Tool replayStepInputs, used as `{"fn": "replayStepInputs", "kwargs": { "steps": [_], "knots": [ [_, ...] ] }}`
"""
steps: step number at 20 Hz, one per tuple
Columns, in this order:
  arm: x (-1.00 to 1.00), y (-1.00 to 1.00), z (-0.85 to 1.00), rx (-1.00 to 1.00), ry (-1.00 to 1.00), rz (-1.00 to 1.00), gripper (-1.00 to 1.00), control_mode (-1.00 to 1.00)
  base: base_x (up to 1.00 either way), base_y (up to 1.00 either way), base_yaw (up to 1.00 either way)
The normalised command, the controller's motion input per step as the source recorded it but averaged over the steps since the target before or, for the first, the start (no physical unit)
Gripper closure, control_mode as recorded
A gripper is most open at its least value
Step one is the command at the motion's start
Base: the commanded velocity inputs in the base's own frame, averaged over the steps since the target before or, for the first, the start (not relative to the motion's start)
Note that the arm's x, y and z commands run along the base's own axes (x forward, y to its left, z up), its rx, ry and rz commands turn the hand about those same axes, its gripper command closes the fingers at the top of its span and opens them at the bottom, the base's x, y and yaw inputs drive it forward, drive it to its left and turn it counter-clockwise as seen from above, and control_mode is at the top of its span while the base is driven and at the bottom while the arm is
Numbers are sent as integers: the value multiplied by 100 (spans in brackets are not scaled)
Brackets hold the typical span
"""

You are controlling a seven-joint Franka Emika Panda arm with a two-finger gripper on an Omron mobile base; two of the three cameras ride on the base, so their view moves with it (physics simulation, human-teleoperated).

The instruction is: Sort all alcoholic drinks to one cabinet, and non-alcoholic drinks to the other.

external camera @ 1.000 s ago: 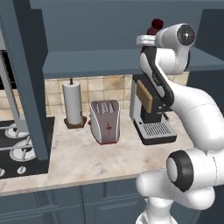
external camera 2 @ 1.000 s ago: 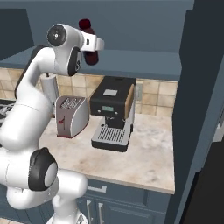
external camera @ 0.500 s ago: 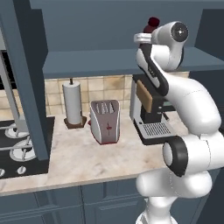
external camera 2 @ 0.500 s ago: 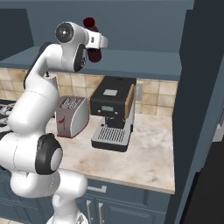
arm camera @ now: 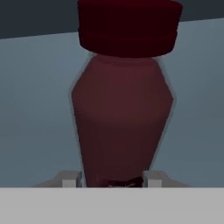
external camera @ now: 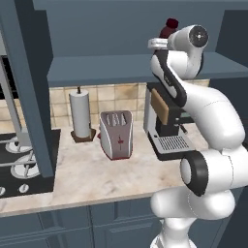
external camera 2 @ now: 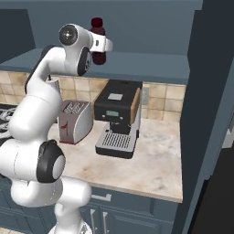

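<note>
Since a second ago the arm has been swung slightly, so that the claw (external camera 2: 101,45) and the bottle it carries are now seen a little farther along the shelf, while the counter items have kept their places. One claw is present, and its two fingers (arm camera: 70,180) are pressed against the middle of the single tall, slim maroon bottle (arm camera: 122,127), which is pinched between them. In the hand view the bottle is seen upright, with its one red cap (arm camera: 130,27) at the top and grey-blue cabinet surfaces behind it. From the right base view the maroon bottle (external camera 2: 98,40) is seen held high, just above the open blue shelf (external camera 2: 151,61) beneath the upper cabinet; whether its base touches the shelf cannot be told. In the left base view only the cap and shoulder of the bottle (external camera: 169,28) are visible behind the white wrist. Below, on the marble counter (external camera 2: 155,157), three appliances or holders are counted: one black coffee machine (external camera 2: 118,116) with a wooden side panel, one silver toaster (external camera: 116,134) with two slots just beside it, and one upright paper towel roll (external camera: 80,114) near the tiled wall. One stove top (external camera: 19,162) is seen at the left end of the counter.
</note>
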Motion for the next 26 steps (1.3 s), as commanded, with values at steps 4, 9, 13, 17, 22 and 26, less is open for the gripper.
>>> {"fn": "replayStepInputs", "kwargs": {
  "steps": [4, 9, 13, 17, 22, 26],
  "knots": [
    [11, 0, -1, 0, 0, 0, -100, -100, 0, 0, 0],
    [28, 0, 0, 0, 0, 0, -100, -100, 0, 0, 0],
    [36, 0, 0, 0, 0, 0, -100, -100, 0, 0, 0],
    [46, 0, 0, 0, 0, 0, -100, -100, 0, 0, 0],
    [33, 0, 0, 0, 0, 0, -100, -100, 0, 0, 0],
    [11, 0, 0, 0, 0, 0, -100, -100, 0, 0, 0]
  ]
}}
